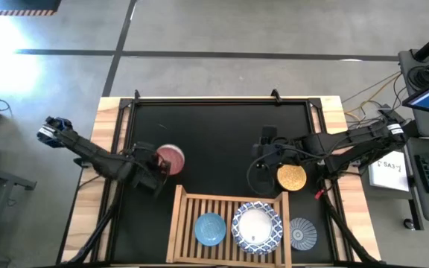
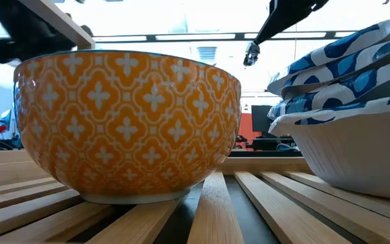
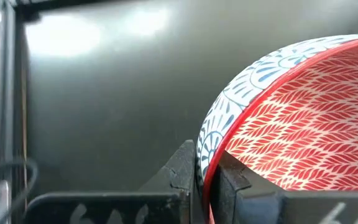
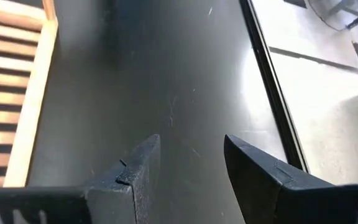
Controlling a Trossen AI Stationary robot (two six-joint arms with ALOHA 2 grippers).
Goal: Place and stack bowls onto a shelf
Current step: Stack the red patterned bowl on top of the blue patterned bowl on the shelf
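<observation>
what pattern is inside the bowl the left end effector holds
Red with a white leaf pattern inside the red bowl, best seen in the left wrist view.

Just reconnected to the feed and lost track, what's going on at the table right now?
The left gripper is shut on the rim of the red bowl, over the black mat behind the shelf. The right gripper is open and empty above the mat, with the yellow bowl beside that arm. On the shelf sit a blue bowl and a white patterned bowl; another patterned bowl lies just right of it.
</observation>
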